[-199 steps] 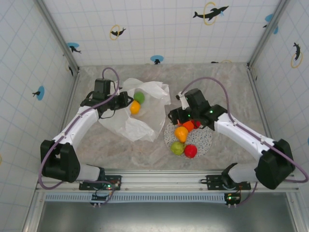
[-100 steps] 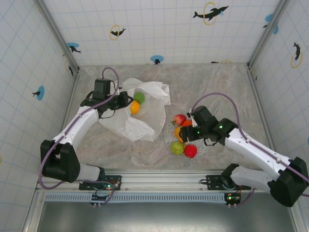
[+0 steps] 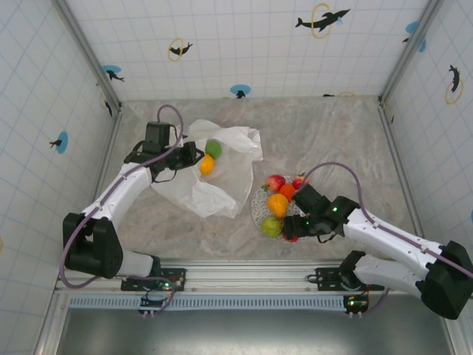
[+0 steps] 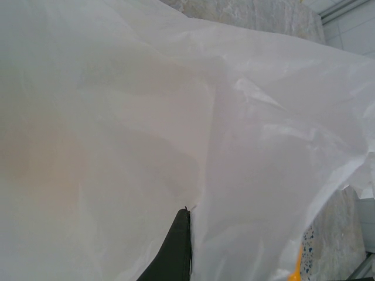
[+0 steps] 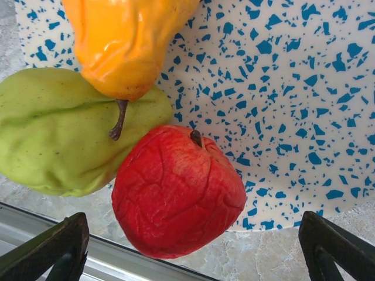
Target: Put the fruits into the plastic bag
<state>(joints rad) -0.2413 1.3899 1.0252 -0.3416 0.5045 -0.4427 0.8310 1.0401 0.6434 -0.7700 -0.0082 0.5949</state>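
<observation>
Red apple (image 5: 179, 190) centred inside wide-open right claw (image 5: 190, 249), left claw (image 3: 190, 156) pinching plastic bag (image 4: 234, 146)

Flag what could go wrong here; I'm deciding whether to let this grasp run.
The red apple sits at the near rim of the plate, touching the green pear; the open right gripper closing could knock the pear or roll the apple off. The plastic bag lies crumpled, so a drop might miss its opening.

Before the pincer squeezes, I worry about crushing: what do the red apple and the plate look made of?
The red apple: likely soft foam or rubber; its glossy skin shows wrinkled creases. The plate: seemingly hard ceramic or melamine; smooth white surface with blue speckles.
</observation>
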